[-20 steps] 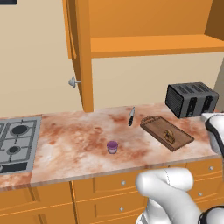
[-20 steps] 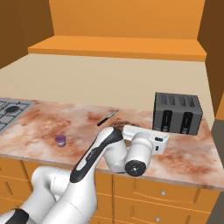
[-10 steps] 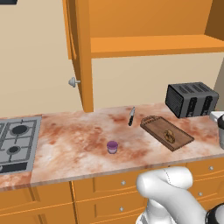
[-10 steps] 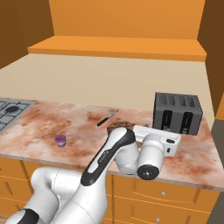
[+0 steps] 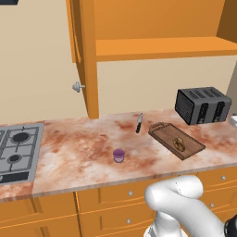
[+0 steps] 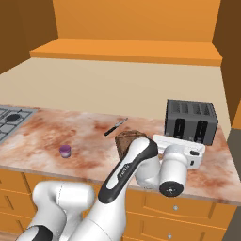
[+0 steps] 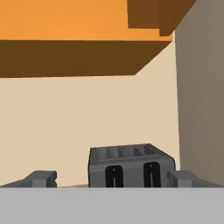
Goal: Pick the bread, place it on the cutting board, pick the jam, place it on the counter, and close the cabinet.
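Note:
The bread [image 5: 179, 144] lies on the dark cutting board [image 5: 176, 140], right of middle on the marbled counter [image 5: 83, 152]. The purple jam [image 5: 119, 155] stands on the counter near its front edge, also seen as the jam [image 6: 65, 150] in the right base view. The orange cabinet [image 5: 162, 46] hangs open, its door [image 5: 86, 60] swung out edge-on with the silver knob [image 5: 77, 86]. My gripper [image 7: 111, 178] is open and empty, level with the black toaster [image 7: 131, 165] and facing it. My white hand [image 6: 179, 149] hovers just in front of the toaster [image 6: 190, 121], right of the board [image 6: 128, 139].
A knife [image 5: 139, 122] lies on the counter to the left of the board. The grey gas hob [image 5: 16, 150] sits at the far left. A wall [image 7: 201, 96] stands to the right of the toaster. My own arm [image 6: 132, 169] crosses in front of the board.
The arm has swung to the right, away from the cutting board, carrying the hand toward the toaster. Bread, jam and cabinet door have not moved.

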